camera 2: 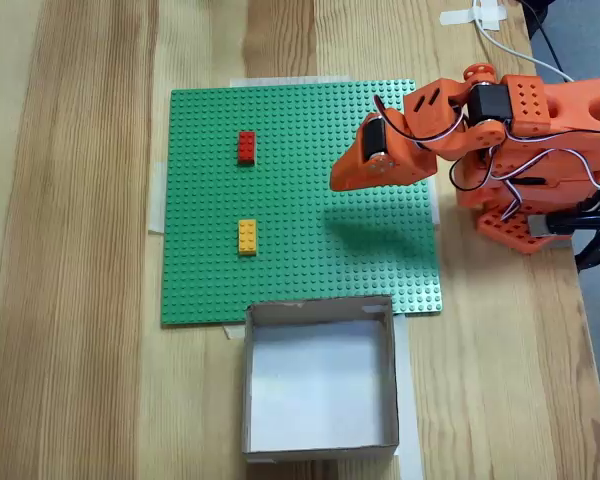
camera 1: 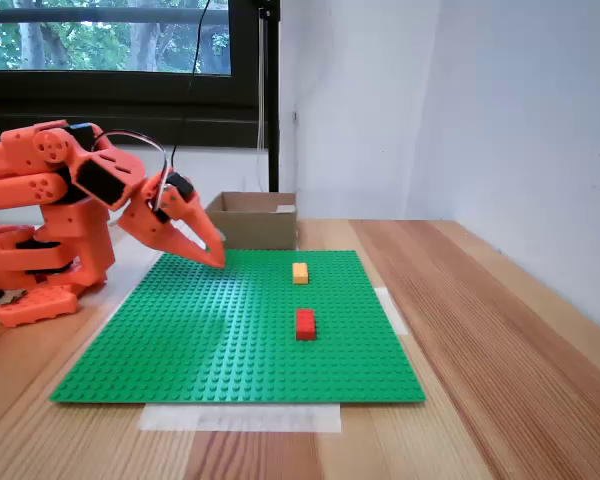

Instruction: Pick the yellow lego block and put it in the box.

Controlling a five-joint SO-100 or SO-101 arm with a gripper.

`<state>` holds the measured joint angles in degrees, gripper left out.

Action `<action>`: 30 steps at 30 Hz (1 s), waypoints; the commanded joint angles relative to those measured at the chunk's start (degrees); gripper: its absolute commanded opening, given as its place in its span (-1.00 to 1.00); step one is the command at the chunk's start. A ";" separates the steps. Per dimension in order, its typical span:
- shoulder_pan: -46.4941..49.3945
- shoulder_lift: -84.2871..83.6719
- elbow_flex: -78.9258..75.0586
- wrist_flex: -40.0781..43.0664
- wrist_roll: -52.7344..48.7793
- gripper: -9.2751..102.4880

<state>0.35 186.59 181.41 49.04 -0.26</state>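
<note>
Empty and seemingly closed, the end effector [camera 1: 212, 252] hung over the green baseplate's [camera 2: 310, 200] edge near the arm, well apart from the yellow lego block [camera 2: 247, 237]. That block lay on the baseplate near the box [camera 2: 320, 440] — the red brick [camera 2: 246, 147] further along the same line. A mis-aimed reach risked grabbing red, or the studs might hold the yellow brick fast.

The counter [camera 2: 80, 240] is grained wood with a soft sheen. The studded green baseplate [camera 2: 310, 200] is slightly glossy plastic. The box [camera 2: 320, 315] is matt brown cardboard.
</note>
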 commanded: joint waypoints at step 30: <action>-0.88 -26.19 -26.10 4.48 2.64 -0.83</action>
<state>0.00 164.00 160.22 53.09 2.11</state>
